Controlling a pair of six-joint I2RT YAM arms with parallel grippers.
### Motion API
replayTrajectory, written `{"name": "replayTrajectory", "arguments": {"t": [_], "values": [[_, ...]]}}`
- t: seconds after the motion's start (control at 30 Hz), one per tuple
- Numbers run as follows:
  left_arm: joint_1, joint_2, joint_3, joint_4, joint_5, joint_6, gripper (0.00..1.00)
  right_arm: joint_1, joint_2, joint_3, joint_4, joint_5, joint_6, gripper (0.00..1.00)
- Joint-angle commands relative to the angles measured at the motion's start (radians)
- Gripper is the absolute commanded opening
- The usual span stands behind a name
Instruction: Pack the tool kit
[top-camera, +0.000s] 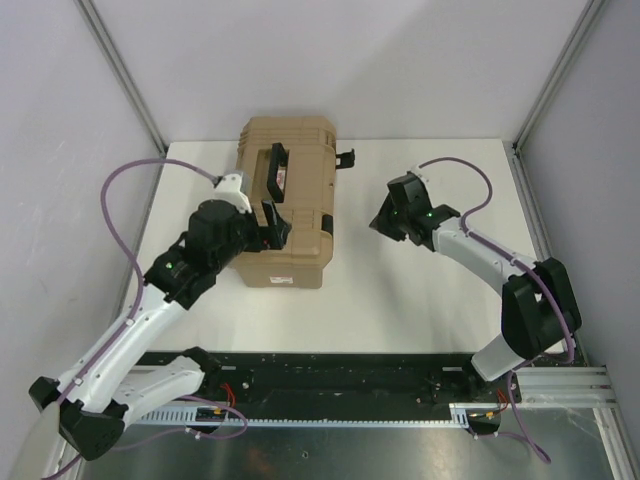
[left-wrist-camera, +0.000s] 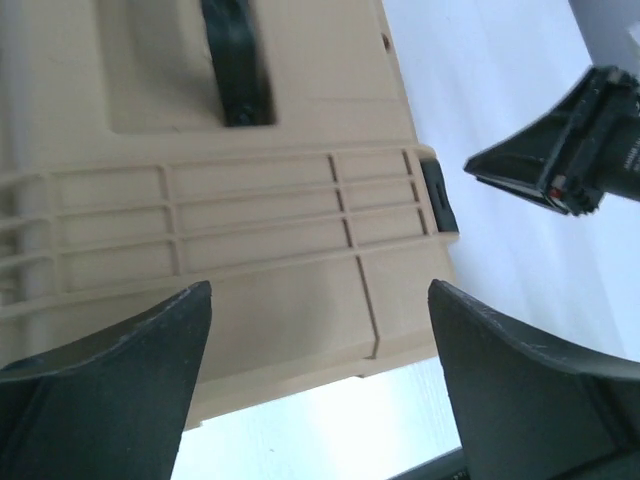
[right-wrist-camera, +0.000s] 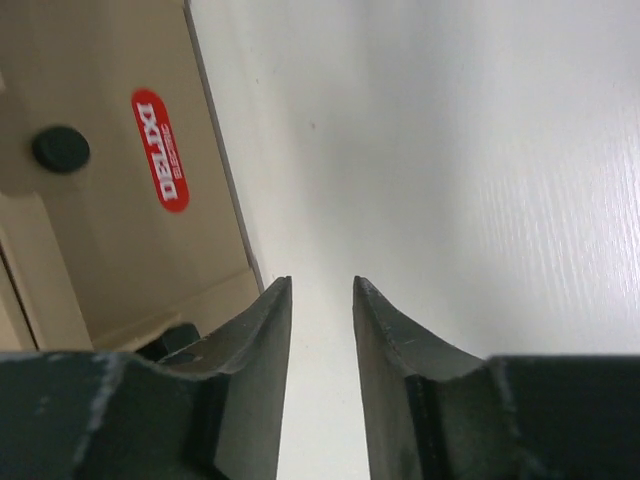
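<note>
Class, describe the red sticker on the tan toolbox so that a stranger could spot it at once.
Find the large tan plastic rectangular toolbox on the white table. On its side, near a round black knob, sits a small red oval sticker with white lettering.

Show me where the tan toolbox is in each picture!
Top camera: the toolbox sits left of centre, towards the back of the table.
Left wrist: the toolbox fills the upper left.
Right wrist: the toolbox runs down the left edge, showing a red sticker.
Shared landmark: the white table, beside the toolbox in every view.
</note>
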Motion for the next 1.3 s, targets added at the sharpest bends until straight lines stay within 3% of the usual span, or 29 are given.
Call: {"name": "replayTrajectory", "arguments": {"t": [0.0, 0.13, 0.27, 0.4, 0.53, 0.77, 0.97, 1.07, 1.17, 1.27], "values": [[0.039, 0.037, 0.160, -0.084, -0.157, 0.108, 0.97, -0.063, -0.018, -0.013, 0.111, -0.048, 0.009, 0.39], [0.129, 0.161, 0.288, -0.077, -0.138, 0.104, 0.99, -0.142, 0.028, -0.014, 0.224, -0.184, -0.007, 0.44], [0.266, 0.346, 0.409, -0.074, 0.023, 0.056, 0.99, -0.222, 0.095, -0.013, 0.311, -0.347, -0.002, 0.45], [0.335, 0.524, 0.516, -0.073, 0.088, 0.053, 0.98, -0.260, 0.115, -0.014, 0.335, -0.394, -0.036, 0.45], [0.436, 0.638, 0.597, -0.072, 0.154, -0.064, 0.93, -0.293, 0.109, -0.014, 0.325, -0.410, -0.079, 0.45], [0.466, 0.814, 0.687, -0.070, 0.151, -0.010, 0.91, -0.323, 0.121, -0.014, 0.344, -0.446, -0.149, 0.45], [0.466, 0.885, 0.688, -0.059, 0.324, 0.134, 0.84, -0.332, 0.143, -0.013, 0.359, -0.495, -0.162, 0.45], [0.465, 0.903, 0.661, -0.051, 0.391, 0.193, 0.67, -0.345, 0.166, -0.013, 0.401, -0.515, -0.143, 0.45], [0.452, 0.914, 0.624, -0.039, 0.507, 0.268, 0.41, -0.355, 0.202, -0.014, 0.473, -0.551, -0.111, 0.45], [0.407, 0.921, 0.588, -0.033, 0.604, 0.375, 0.27, -0.367, 0.255, -0.013, 0.566, -0.591, -0.066, 0.46]]}}
